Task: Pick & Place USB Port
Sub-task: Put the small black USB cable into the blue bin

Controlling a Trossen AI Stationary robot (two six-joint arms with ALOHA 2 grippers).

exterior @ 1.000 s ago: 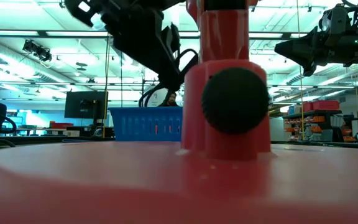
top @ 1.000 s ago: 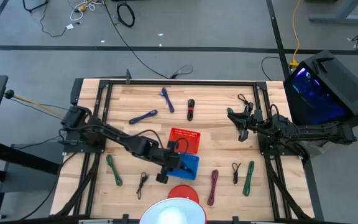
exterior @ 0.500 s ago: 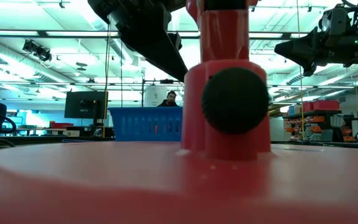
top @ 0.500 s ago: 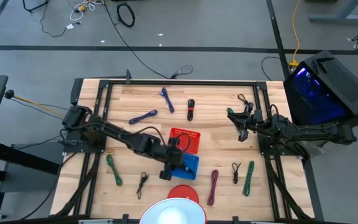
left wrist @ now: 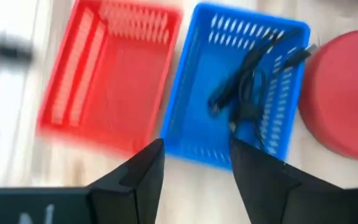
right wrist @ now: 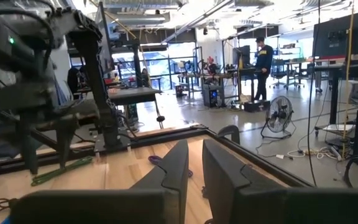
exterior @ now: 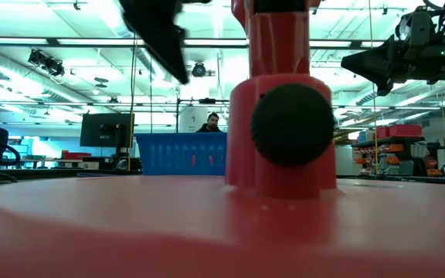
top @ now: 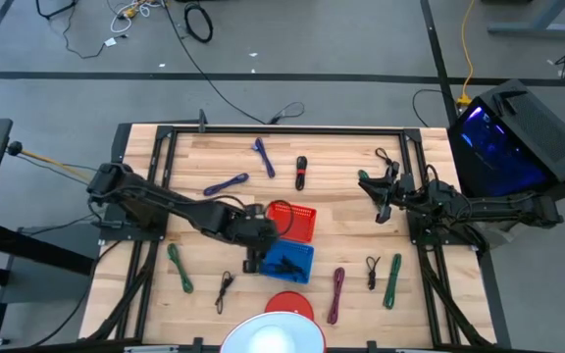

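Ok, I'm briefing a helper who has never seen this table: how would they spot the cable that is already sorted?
Start at the two small baskets side by side in the middle of the wooden table. The black cable lies coiled inside the blue basket, next to the red basket. Every other cable lies loose on the bare wood; this one alone sits in a basket.

Item: black USB cable [left wrist: 248,78], thin, loosely coiled with plug ends free | Pose: lying slack | Location: inside blue slotted plastic basket [left wrist: 197,118], beside red slotted plastic basket [left wrist: 104,87]
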